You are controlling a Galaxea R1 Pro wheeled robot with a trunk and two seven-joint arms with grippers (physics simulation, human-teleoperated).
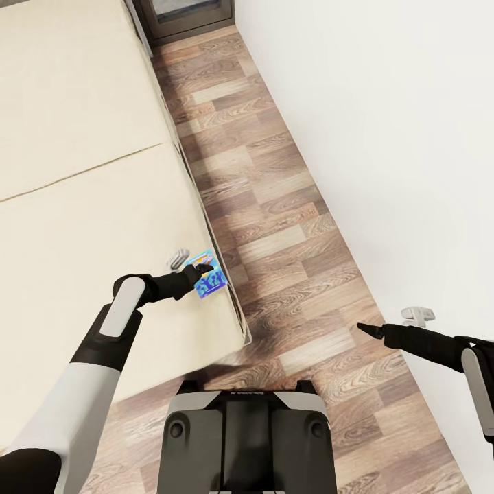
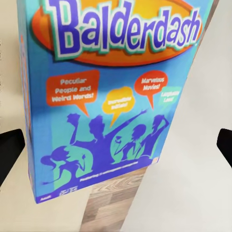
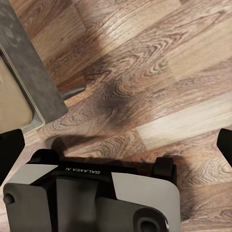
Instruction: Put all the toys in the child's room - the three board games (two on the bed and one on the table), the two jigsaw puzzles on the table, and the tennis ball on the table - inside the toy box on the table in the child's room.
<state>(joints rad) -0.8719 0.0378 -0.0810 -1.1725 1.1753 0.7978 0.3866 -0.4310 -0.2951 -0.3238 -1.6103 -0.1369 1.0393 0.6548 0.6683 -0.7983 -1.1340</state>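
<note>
A small blue board game [image 1: 211, 280], printed "Balderdash" [image 2: 111, 96], lies flat on the beige bed [image 1: 82, 206] right at its near right edge, one corner reaching past the mattress over the floor. My left gripper [image 1: 200, 272] hovers just above the box, open, its dark fingertips [image 2: 9, 152] spread wider than the box. My right gripper [image 1: 363, 328] hangs open over the wood floor, away from the bed, with nothing between its fingers [image 3: 10, 154].
A strip of wood-plank floor [image 1: 274, 206] runs between the bed and a white wall [image 1: 398, 137]. My base [image 1: 247, 439] stands at the bed's corner. The grey bed frame [image 3: 34, 72] is beside the base. A dark panel [image 1: 185, 14] closes the far end.
</note>
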